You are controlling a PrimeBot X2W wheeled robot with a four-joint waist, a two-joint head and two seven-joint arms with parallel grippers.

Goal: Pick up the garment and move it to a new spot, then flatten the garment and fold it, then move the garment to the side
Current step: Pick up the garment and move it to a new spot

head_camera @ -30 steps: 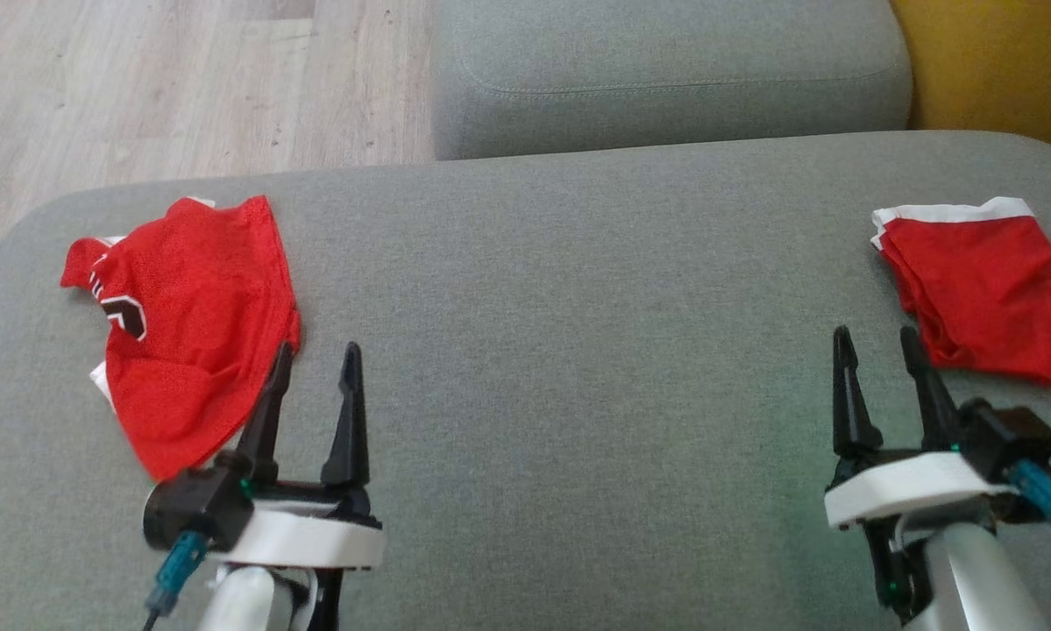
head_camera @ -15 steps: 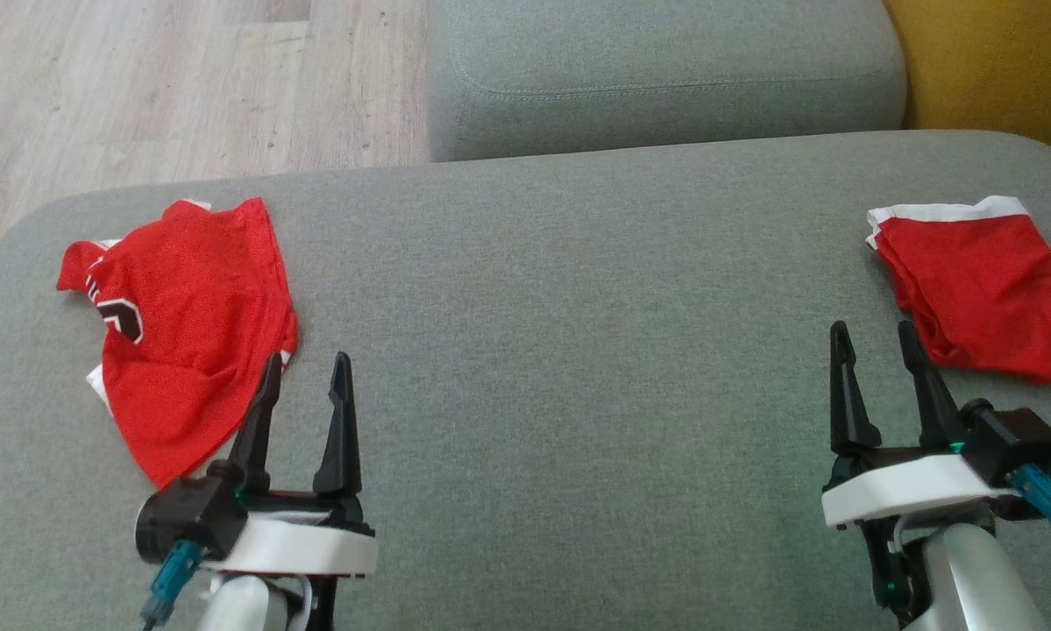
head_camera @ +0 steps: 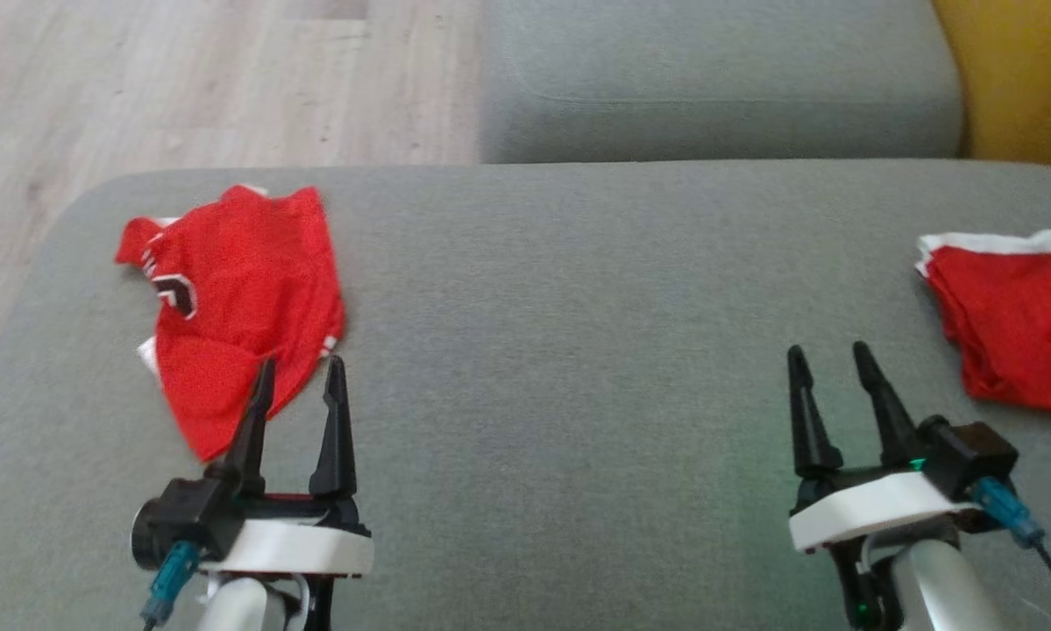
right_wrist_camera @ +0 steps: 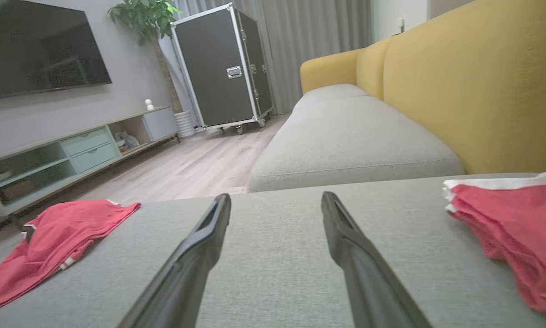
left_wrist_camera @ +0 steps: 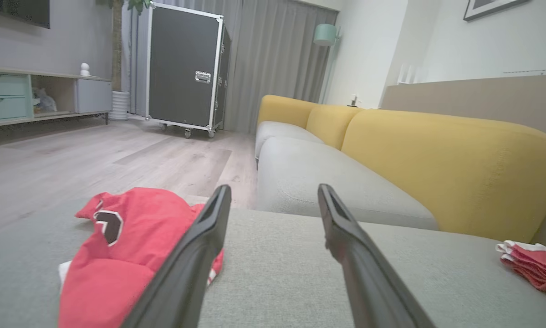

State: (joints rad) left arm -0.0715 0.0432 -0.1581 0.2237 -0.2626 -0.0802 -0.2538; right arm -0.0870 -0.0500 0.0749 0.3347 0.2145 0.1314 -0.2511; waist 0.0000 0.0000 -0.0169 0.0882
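Observation:
A crumpled red garment point(head_camera: 236, 298) with white trim and a black-and-white mark lies at the left end of the grey seat cushion point(head_camera: 578, 350). My left gripper point(head_camera: 301, 362) stands open just before its near edge. The left finger overlaps the cloth in the head view, and nothing is between the fingers. In the left wrist view the garment point(left_wrist_camera: 131, 237) lies left of the open left gripper point(left_wrist_camera: 274, 187). My right gripper point(head_camera: 827, 349) is open and empty, left of a folded red garment point(head_camera: 1016, 324). The right wrist view shows this right gripper point(right_wrist_camera: 276, 195) over bare cushion.
The folded red garment point(right_wrist_camera: 514, 218) lies at the cushion's right end. A second grey cushion point(head_camera: 718, 79) lies beyond, with the yellow backrest point(left_wrist_camera: 436, 164) to the right. Wooden floor point(head_camera: 183, 79) runs left of the sofa. A black wheeled case point(left_wrist_camera: 186, 68) stands far back.
The whole head picture has shifted right and turned clockwise, so the camera has moved. Relative to the cushion, both grippers sit a little further left. Both stay open.

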